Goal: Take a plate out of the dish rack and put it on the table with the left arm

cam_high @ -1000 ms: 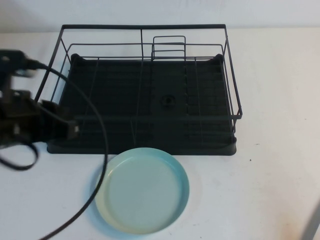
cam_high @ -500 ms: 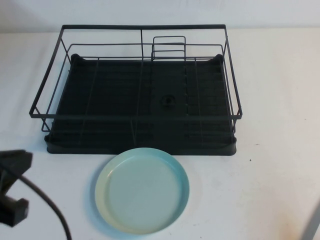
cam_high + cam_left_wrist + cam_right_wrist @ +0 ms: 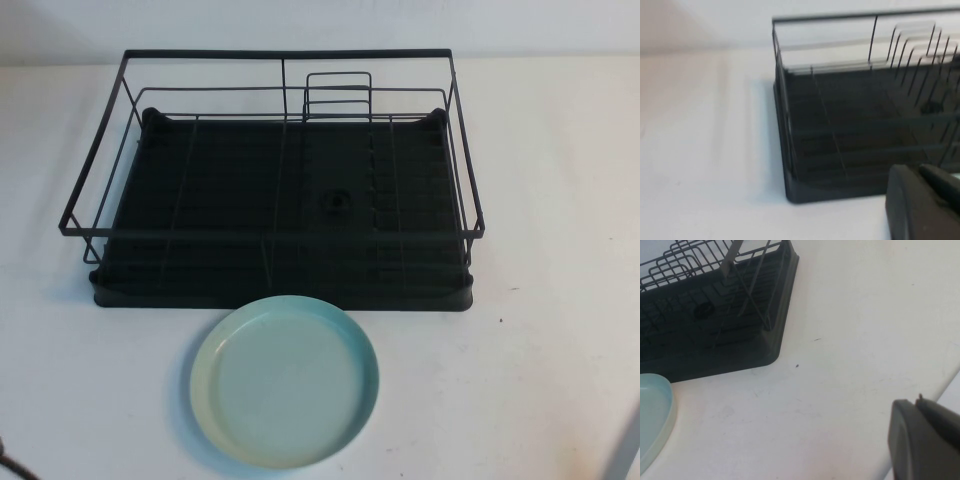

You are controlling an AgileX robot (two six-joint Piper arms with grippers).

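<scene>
Beyond what I am working with, I see only 1 plain pale wall running across the far side, bare and off-white; my left wrist camera shows it too, with a faint pinkish tint toward one corner. In the near right corner of the high view, 1 slanted grey strip cuts in; I cannot tell what it is.
</scene>
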